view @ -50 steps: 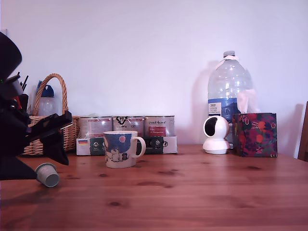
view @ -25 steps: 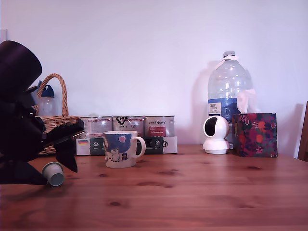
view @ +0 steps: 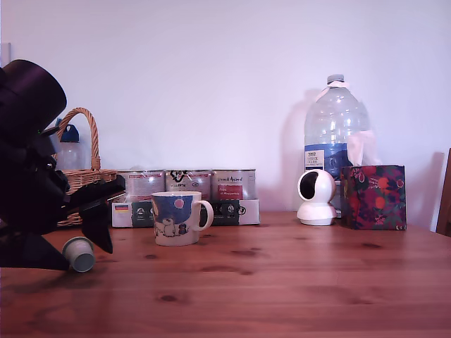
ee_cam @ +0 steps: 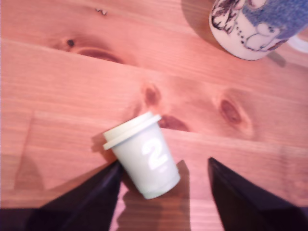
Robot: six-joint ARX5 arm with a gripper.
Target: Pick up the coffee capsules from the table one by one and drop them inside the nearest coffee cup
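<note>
The gripper (ee_cam: 161,192) is spread around a capsule (ee_cam: 143,155) lying on its side on the tabletop (ee_cam: 57,86), near the cup (ee_cam: 255,26). One finger (ee_cam: 103,190) looks closer; closing unevenly may roll the capsule free.
</note>
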